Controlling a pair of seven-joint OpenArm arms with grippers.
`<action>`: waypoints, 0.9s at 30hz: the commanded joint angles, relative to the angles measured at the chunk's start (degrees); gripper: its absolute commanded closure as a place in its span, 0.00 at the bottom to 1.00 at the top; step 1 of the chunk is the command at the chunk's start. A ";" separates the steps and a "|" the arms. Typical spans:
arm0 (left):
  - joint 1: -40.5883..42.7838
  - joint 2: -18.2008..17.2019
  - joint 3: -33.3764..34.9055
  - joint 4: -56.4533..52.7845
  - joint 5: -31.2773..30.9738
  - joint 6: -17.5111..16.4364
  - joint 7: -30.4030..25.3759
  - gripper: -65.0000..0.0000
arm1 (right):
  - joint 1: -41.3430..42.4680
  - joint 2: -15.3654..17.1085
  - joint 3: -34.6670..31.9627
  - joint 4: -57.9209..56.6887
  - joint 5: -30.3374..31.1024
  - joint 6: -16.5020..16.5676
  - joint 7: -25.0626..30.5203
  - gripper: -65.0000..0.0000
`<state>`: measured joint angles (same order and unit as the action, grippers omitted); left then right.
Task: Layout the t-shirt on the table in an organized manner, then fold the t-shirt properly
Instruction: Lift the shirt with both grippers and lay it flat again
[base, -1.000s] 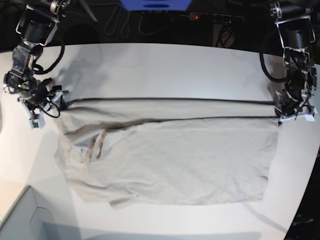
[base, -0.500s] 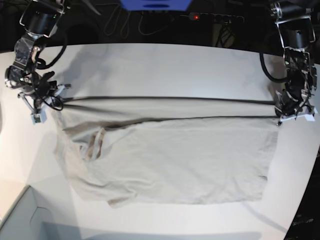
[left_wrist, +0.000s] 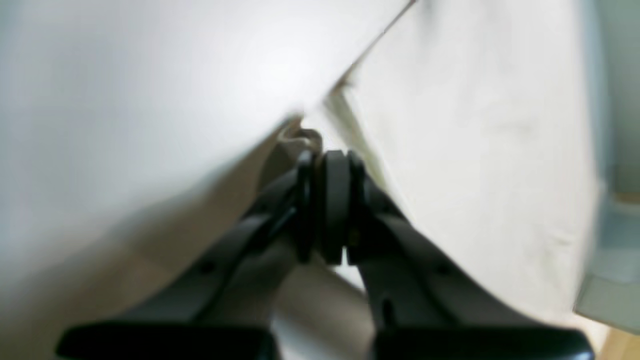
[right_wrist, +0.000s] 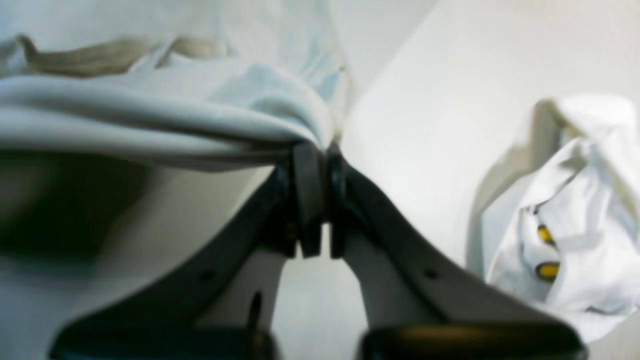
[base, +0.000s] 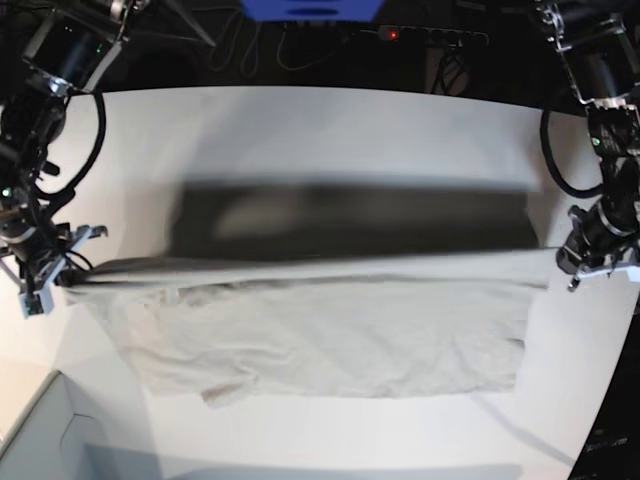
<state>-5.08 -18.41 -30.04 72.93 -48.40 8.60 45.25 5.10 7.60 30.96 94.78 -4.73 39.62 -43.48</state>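
Cloth of the t-shirt (base: 420, 330) looks pale, wrinkled, and stretched between grips.

Light grey-beige t-shirt (base: 400, 340), white table (base: 330, 130), apparently black end effectors (left_wrist: 325, 200)

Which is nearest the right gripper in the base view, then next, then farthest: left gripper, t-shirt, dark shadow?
1. T-shirt: pinched in the right gripper.
2. Dark shadow: on the table, between the grippers.
3. Left gripper: at the shirt's other end.
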 joint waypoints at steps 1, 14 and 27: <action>-1.38 -0.88 -0.95 2.28 -0.35 0.23 0.86 1.00 | 1.27 1.06 0.20 1.09 0.03 0.38 -0.25 1.00; 1.08 -0.71 -1.21 2.02 -0.35 0.15 2.17 1.00 | -6.73 0.71 0.29 3.20 0.38 0.38 -1.31 1.00; 11.46 -0.71 -1.30 2.46 -0.43 -0.12 2.09 1.00 | -25.37 -3.95 0.12 4.95 0.12 0.38 10.74 1.00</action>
<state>6.85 -18.09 -31.03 74.15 -48.05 8.58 47.22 -20.29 3.14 30.85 98.74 -5.30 39.64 -33.67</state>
